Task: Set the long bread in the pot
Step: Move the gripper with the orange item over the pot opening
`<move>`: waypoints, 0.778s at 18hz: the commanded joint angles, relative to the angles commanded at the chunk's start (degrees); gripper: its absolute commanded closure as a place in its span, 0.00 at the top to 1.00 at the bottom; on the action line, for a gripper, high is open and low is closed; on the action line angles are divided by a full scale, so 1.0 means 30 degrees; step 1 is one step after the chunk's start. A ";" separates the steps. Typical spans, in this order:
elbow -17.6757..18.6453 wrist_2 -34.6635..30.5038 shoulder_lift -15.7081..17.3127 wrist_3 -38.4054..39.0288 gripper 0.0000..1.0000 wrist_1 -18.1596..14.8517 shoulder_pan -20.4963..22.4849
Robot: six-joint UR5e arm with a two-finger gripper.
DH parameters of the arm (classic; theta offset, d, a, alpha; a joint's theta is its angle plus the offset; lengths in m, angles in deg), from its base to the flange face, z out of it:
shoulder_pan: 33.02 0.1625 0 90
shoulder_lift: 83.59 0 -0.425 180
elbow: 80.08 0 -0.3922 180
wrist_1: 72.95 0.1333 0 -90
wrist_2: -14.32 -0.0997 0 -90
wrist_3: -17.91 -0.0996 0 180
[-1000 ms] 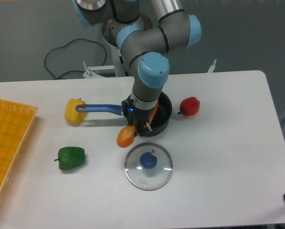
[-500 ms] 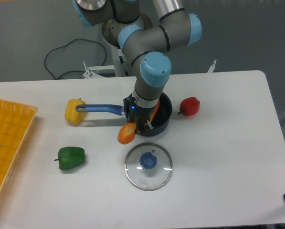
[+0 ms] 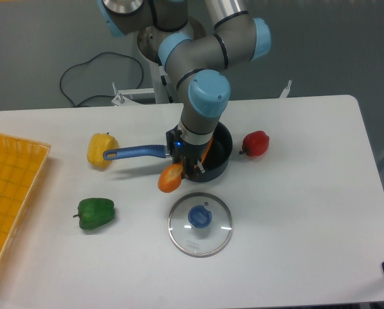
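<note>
Orange-golden, the long bread (image 3: pixel 171 177) is clamped in the gripper (image 3: pixel 190 168), one end over the pot (image 3: pixel 221 157) rim, the other outside. Lowering it inside and releasing remain.

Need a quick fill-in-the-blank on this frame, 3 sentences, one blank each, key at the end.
1. The pot has a long handle coloured ____.
2. The glass lid lies on the table, ____ the pot.
3. The pepper nearest the yellow basket is ____.

Missing words: blue; off; green
</note>
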 joint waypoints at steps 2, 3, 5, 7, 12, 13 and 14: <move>-0.0088 0.0000 0.0000 0.0088 0.42 0.0000 0.0000; -0.0088 0.0000 0.0000 0.0117 0.42 0.0029 0.0000; -0.0118 0.0000 0.0000 0.0088 0.43 0.0030 0.0000; -0.0118 0.0000 -0.0029 0.0059 0.45 0.0030 -0.0029; -0.0001 -0.0029 -0.0030 -0.0029 0.46 0.0000 0.0000; -0.0001 -0.0058 -0.0059 -0.0029 0.55 0.0000 0.0000; -0.0001 -0.0058 -0.0030 -0.0058 0.66 0.0029 0.0000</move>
